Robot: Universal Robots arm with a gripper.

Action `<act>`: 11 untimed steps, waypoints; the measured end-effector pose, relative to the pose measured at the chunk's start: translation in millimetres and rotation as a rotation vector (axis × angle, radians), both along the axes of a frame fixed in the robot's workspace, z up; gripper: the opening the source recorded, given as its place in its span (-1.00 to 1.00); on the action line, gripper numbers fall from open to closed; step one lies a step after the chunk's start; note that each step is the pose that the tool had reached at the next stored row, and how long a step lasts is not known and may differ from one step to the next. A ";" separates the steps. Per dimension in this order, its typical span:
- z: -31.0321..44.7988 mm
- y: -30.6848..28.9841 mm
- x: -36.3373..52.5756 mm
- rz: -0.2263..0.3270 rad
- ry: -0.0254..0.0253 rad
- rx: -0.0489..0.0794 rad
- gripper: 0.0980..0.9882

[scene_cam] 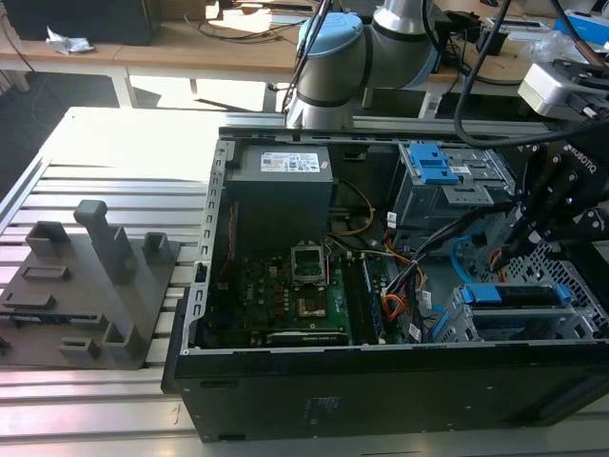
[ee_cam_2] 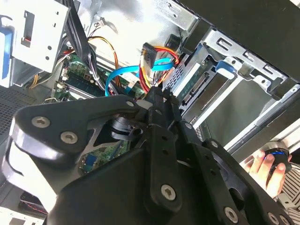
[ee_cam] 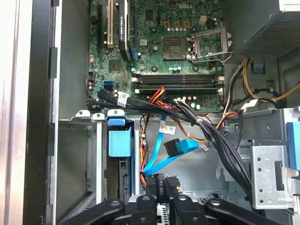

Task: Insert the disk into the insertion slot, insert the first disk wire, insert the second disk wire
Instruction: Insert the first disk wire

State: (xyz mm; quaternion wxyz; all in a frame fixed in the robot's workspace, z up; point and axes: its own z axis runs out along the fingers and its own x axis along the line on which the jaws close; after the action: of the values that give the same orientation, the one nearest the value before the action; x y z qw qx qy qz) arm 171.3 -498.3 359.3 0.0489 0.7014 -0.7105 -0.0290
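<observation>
Hand (ee_cam: 162,188) near second disk wire (ee_cam: 164,161), disk (ee_cam: 119,143) mostly hidden inside insertion slot (ee_cam: 96,159)

An open black computer case (scene_cam: 381,390) lies on a slatted metal table (scene_cam: 105,162), with a grey plastic stand (scene_cam: 90,286) with upright posts just beside the case at the exterior view's left. Inside the case, a green motherboard (scene_cam: 335,297) with an open processor socket (scene_cam: 309,264) lies on the bottom, a grey power supply (scene_cam: 281,186) sits against the far wall, and a drive cage with blue latches (scene_cam: 442,181) stands in the far corner toward the exterior view's right. A bundle of black cables (ee_cam: 220,140) crosses the inside of the case near the motherboard's edge, and a wooden desk (scene_cam: 219,43) stands beyond the case.
</observation>
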 end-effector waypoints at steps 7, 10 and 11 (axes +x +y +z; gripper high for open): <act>-0.2 0.0 0.0 0.000 0.0000 0.000 -0.84; -0.3 -0.1 0.0 0.000 0.0000 0.000 -0.84; -0.5 -0.6 0.0 0.000 0.0000 0.000 -0.84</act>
State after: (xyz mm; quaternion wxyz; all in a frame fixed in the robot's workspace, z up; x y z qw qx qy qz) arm 171.3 -498.9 358.8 0.0487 0.7014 -0.7105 -0.0291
